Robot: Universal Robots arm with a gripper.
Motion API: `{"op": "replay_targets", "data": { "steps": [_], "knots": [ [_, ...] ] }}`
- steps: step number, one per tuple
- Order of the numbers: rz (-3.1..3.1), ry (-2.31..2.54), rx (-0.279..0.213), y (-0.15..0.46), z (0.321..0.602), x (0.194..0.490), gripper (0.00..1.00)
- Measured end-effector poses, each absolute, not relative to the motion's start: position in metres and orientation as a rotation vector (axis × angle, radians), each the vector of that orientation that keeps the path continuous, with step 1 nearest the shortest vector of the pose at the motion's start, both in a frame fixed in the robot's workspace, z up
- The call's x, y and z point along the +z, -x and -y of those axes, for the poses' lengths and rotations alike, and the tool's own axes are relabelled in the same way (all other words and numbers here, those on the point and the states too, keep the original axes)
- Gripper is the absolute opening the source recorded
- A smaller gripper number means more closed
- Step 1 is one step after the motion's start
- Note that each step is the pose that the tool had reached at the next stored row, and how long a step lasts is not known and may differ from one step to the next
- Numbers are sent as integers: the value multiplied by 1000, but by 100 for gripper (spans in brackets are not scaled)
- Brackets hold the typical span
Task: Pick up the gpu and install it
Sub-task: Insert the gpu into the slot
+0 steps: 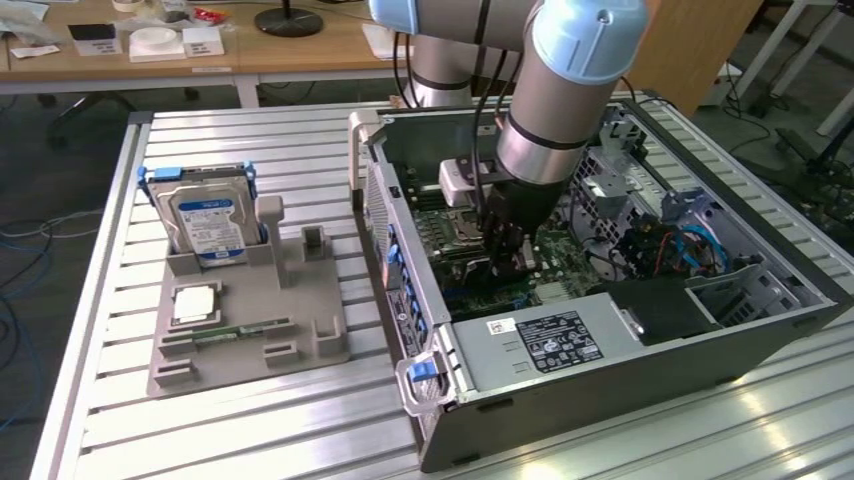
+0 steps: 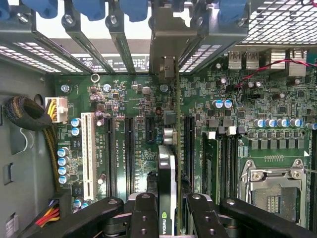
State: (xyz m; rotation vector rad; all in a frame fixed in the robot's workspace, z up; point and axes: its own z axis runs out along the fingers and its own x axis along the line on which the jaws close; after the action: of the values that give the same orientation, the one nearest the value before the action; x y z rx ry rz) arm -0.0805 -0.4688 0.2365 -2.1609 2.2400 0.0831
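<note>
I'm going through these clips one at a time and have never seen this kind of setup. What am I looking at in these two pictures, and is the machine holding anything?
The grey and blue column is a robot arm reaching down into an open computer case on a metal slatted table. One picture is from a camera standing off to the side; the other looks down from the arm's wrist onto the green motherboard. The gripper is shut on the gpu, a thin card held edge-on over the motherboard's long slots. On the exterior view's left, a grey holder tray carries a hard drive standing upright and a slim memory stick.
</note>
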Motion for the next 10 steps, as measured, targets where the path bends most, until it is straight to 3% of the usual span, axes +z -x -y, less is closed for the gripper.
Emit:
{"op": "replay_targets", "data": {
  "steps": [10],
  "knots": [
    [-2240,2161,83,81,469,237,27]
  ]
}}
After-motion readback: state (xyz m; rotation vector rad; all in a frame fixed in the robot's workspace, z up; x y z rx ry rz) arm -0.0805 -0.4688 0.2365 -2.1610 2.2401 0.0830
